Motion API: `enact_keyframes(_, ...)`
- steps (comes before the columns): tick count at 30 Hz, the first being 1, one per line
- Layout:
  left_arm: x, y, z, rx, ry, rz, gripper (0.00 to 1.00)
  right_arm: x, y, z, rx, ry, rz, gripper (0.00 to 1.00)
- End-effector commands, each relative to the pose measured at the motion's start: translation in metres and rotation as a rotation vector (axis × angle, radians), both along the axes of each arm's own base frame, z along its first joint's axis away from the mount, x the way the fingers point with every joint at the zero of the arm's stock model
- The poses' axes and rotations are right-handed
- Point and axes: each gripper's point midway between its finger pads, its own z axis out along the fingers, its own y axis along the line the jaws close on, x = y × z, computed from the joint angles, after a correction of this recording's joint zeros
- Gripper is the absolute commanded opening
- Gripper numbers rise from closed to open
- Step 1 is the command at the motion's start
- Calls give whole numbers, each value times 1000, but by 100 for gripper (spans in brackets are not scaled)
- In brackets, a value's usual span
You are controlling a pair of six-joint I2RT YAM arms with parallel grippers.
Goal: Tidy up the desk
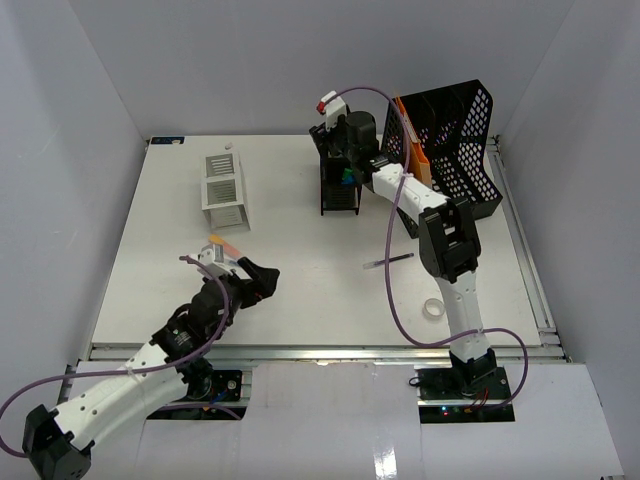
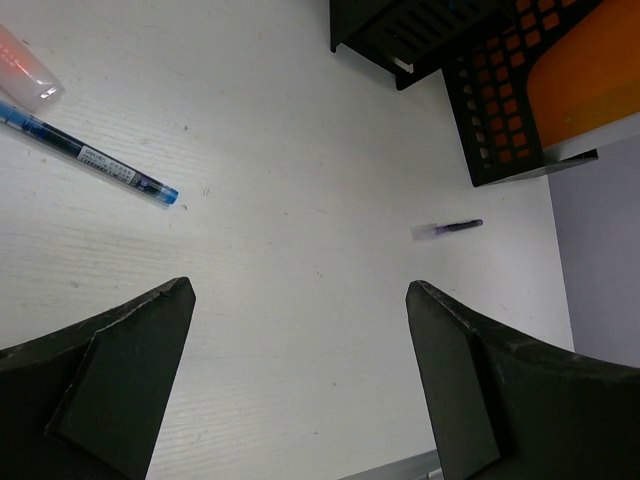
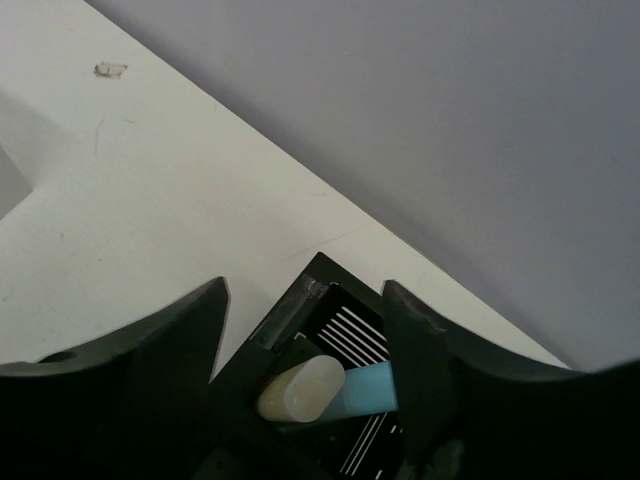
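1. the desk (image 1: 300, 310) is the white worktop under both arms, with a metal rail along its near edge.
2. left gripper (image 2: 300, 295): jaws wide apart and empty, low over the near left part of the desk. a blue pen (image 2: 90, 155) lies near it.
3. right gripper (image 3: 305, 300): fingers parted above the black pen holder (image 1: 340, 195) near the middle of the far edge. a cream and light blue stick (image 3: 300, 388) lies in the holder's mouth, seemingly unclamped.
4. a black file rack (image 1: 455, 140) with an orange folder (image 1: 412, 150) stands at the far right corner.
5. a white mesh holder (image 1: 225, 190) stands toward the far left.
6. a dark pen (image 1: 388, 262) and a tape roll (image 1: 433, 308) lie toward the right edge.
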Motion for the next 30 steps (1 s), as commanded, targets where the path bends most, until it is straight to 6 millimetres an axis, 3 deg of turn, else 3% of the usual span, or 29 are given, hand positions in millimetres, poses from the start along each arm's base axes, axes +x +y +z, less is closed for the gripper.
enact_keyframes(1, 9, -1, 12, 15, 8, 28, 98, 1, -8, 39, 83, -52, 0, 78)
enact_keyframes(4, 20, -6, 22, 50, 32, 44, 98, -10, -14, 59, 80, -61, 19, 85)
enact_keyframes(5, 24, -7, 22, 62, 44, 49, 98, -18, -17, 76, 82, -81, 32, 88)
enact_keyframes(7, 35, -11, 22, 82, 73, 40, 98, -35, -18, 82, 45, -71, 89, 91)
enact_keyframes(8, 40, -13, 21, 84, 87, 30, 98, -49, -19, 98, 36, -83, 127, 93)
enact_keyframes(9, 44, -15, 20, 79, 102, 20, 98, -64, -21, 103, 22, -74, 163, 95)
enact_keyframes(12, 58, -15, 17, 55, 157, 2, 98, -117, -23, 97, -19, -22, 334, 97)
enact_keyframes(16, 70, 4, 8, 31, 243, 47, 98, -197, -40, 96, -8, 23, 537, 98)
enact_keyframes(21, 76, 39, -3, 34, 324, 196, 90, -296, -55, 46, 43, 188, 840, 95)
enact_keyframes(24, 83, 69, -21, 59, 434, 338, 78, -336, -65, 11, 68, 285, 906, 91)
enact_keyframes(25, 84, 81, -33, 87, 485, 385, 77, -345, -70, -3, 71, 314, 909, 91)
enact_keyframes(30, 101, 114, -49, 172, 560, 507, 72, -355, -93, -13, 109, 323, 891, 90)
